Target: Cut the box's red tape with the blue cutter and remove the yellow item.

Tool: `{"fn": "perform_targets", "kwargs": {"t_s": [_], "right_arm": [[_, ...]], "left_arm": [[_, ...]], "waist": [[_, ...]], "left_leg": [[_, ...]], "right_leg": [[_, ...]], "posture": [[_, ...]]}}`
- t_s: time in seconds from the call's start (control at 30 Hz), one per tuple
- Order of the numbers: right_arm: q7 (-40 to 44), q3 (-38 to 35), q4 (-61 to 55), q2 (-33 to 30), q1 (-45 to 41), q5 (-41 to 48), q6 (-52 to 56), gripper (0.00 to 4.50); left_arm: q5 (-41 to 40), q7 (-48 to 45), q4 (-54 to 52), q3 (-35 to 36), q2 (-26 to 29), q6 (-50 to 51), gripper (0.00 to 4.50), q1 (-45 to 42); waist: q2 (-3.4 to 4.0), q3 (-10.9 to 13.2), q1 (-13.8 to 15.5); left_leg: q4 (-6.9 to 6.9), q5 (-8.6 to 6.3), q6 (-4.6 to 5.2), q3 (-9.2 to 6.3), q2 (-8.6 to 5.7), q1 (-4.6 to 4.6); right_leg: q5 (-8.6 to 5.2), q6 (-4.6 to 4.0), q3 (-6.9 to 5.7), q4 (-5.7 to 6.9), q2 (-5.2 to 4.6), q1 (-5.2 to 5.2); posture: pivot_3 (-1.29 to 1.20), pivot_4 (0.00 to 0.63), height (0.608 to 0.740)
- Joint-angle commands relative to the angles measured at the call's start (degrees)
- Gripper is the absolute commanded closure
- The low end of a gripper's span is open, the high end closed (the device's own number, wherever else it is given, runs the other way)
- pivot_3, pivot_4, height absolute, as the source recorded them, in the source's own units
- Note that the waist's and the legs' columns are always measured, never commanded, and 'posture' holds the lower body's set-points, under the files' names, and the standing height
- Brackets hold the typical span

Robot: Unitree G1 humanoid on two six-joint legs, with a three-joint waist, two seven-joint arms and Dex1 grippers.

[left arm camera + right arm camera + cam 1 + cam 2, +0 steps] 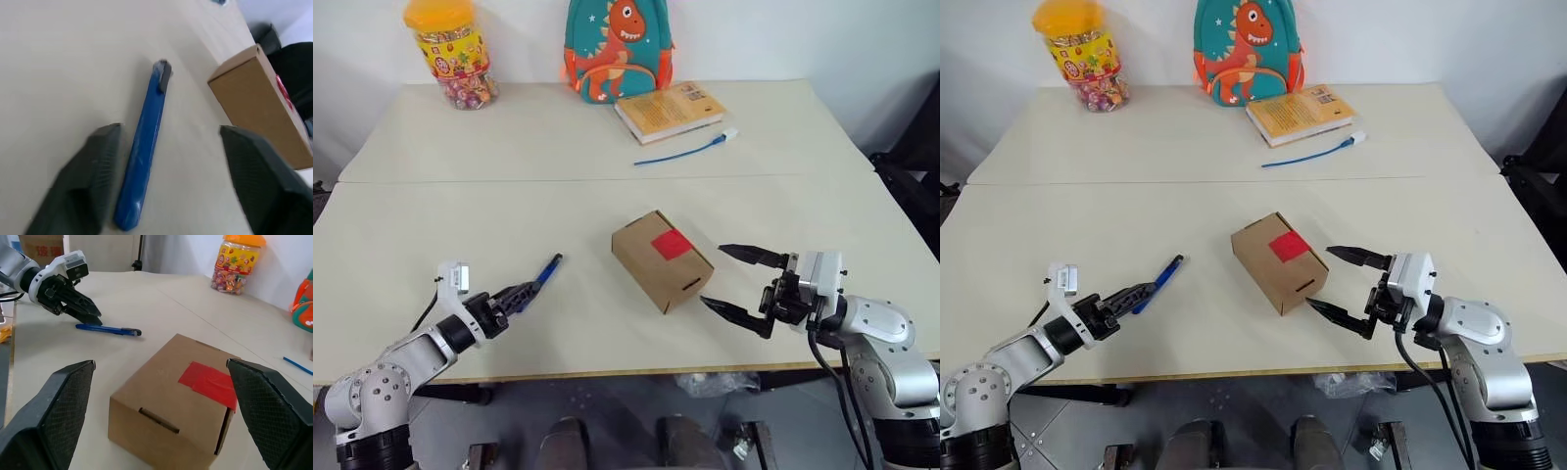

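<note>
Cardboard box (663, 259) sits at the centre of the frame, red tape (672, 244) unbroken on top, so whether the yellow item is inside cannot be told. Right gripper (734, 280) waits wide open just beside it, probably to steady it. Blue cutter (544, 273) lies flat at lower left, between the parted fingers of the left gripper (516, 294), unheld. Pale table (509, 166), white wall behind.
</note>
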Motion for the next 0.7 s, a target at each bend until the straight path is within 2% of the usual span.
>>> {"fn": "perform_targets", "kwargs": {"t_s": [0.03,0.23,0.37,0.43,0.53,0.7], "right_arm": [[-0.5,-0.9,-2.1,0.0,0.4,0.5,-0.4,0.00],[-0.5,-0.6,-1.6,0.1,-0.2,0.5,-0.4,0.00],[-0.5,-0.4,-1.6,0.2,-0.3,0.5,-0.3,0.00],[-0.6,-0.5,-1.6,0.2,-0.6,0.6,-0.2,0.00],[-0.7,-0.5,-1.7,0.1,-0.6,0.6,-0.1,0.00],[-0.9,-0.5,-1.8,0.2,-0.8,0.6,0.0,0.00]], "left_arm": [[9.0,-2.7,-0.6,-2.7,3.3,-9.1,0.03,3.5],[20.6,-11.7,-1.7,-9.0,8.4,-25.4,0.03,8.2],[21.0,-13.8,-1.3,-10.9,8.2,-25.8,0.03,10.5],[19.5,-13.6,-0.8,-12.3,7.1,-22.4,0.03,10.8],[18.0,-13.6,-0.4,-13.8,6.5,-18.8,0.63,10.3],[15.3,-16.5,-0.7,-17.8,7.8,-12.2,2.02,9.1]], "waist": [[0.01,0.0,-0.3],[-0.01,0.0,-0.4],[-0.01,0.0,0.0],[0.00,0.0,0.2],[0.08,0.0,0.3],[0.47,-0.3,0.3]], "left_leg": [[0.00,0.01,-0.01,0.01,0.02,0.03],[-0.13,0.02,-0.12,0.10,0.08,-0.07],[-0.08,-0.17,-0.01,0.26,0.08,-0.15],[-0.05,-0.23,0.02,0.29,0.08,-0.16],[-0.02,-0.26,0.05,0.31,0.07,-0.15],[0.07,-0.28,0.10,0.32,0.02,-0.11]], "right_leg": [[0.01,-0.01,0.02,0.02,0.02,0.00],[-0.01,-0.13,0.07,-0.13,0.06,-0.11],[-0.05,-0.18,0.16,-0.23,0.03,-0.18],[-0.05,-0.19,0.17,-0.25,0.03,-0.18],[-0.05,-0.19,0.20,-0.25,0.01,-0.17],[-0.05,-0.18,0.24,-0.23,-0.01,-0.09]], "posture": [[0.00,0.150,0.740],[0.00,0.150,0.740],[0.00,0.150,0.740],[0.00,0.150,0.740],[0.00,0.150,0.740],[0.00,0.150,0.740]]}}
